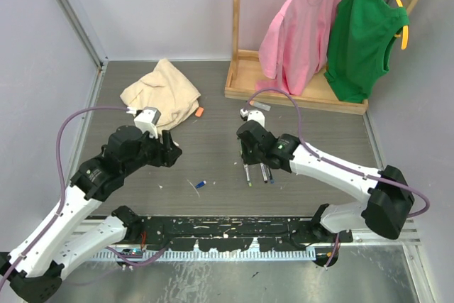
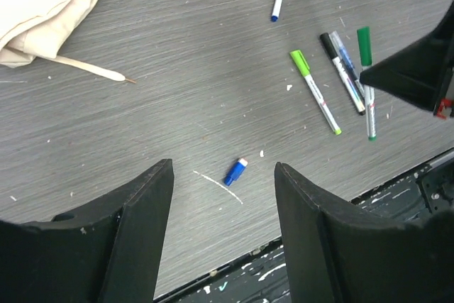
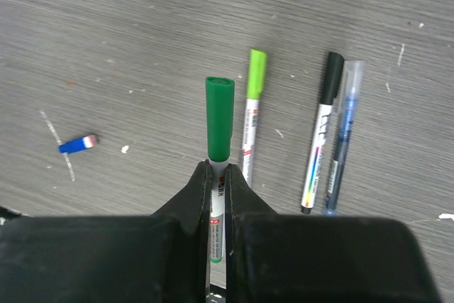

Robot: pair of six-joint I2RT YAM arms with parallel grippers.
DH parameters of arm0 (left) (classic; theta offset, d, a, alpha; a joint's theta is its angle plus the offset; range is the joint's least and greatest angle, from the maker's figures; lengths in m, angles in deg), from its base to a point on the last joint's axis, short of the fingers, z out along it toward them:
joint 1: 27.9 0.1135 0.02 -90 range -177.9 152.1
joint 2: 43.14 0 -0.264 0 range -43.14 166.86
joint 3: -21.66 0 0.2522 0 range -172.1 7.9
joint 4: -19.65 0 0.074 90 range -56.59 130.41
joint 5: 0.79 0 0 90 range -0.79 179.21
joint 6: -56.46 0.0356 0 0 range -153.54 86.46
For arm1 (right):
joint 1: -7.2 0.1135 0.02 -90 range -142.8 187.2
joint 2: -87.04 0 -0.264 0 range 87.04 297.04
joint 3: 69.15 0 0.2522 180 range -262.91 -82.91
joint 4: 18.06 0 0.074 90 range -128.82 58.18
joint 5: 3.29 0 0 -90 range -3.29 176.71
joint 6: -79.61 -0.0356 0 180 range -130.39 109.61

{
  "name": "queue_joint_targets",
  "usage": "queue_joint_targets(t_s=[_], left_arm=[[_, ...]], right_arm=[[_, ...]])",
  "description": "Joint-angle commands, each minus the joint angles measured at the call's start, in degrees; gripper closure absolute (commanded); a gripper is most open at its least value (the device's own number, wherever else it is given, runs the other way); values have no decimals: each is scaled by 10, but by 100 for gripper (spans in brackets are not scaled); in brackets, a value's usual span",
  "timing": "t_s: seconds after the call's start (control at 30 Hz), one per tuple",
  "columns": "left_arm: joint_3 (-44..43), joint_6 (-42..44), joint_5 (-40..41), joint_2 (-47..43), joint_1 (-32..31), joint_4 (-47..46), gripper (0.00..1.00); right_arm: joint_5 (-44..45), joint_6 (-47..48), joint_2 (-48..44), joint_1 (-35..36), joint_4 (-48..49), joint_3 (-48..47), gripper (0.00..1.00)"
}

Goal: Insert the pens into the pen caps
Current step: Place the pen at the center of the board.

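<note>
Lying on the grey surface (image 2: 177,69), a small blue cap (image 2: 236,171) is seen near the left end effector (image 2: 223,168), whose jaws are spread wide with nothing held. A green-capped pen (image 3: 220,115) is gripped by its white barrel in the narrowly closed right end effector (image 3: 218,175). To the right of the cap, a lime-capped pen (image 3: 250,115), a black-capped pen (image 3: 320,140) and a clear blue pen (image 3: 343,140) are laid side by side.

You have the white pen with a dark green cap (image 3: 220,115) pinched in the right hand (image 3: 218,182), pointing to twelve o'clock. At its three o'clock lie a lime-capped white pen (image 3: 252,111), a black-capped white pen (image 3: 323,133) and a clear blue-barrelled pen (image 3: 344,133), roughly parallel. The stubby blue cap (image 3: 78,145) lies alone at nine o'clock.
</note>
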Motion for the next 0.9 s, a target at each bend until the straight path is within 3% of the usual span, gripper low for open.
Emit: queue_joint_targets(t_s=[0.0,0.23,0.87], left_arm=[[-6,38,7,-20,3,23,40],[-5,67,27,-38,3,49,38],[13,65,40,-61,3,57,34]], right_arm=[[-30,23,16,-38,-8,-1,100],[-70,60,84,-70,8,-3,98],[-59,85,189,-91,36,9,92]])
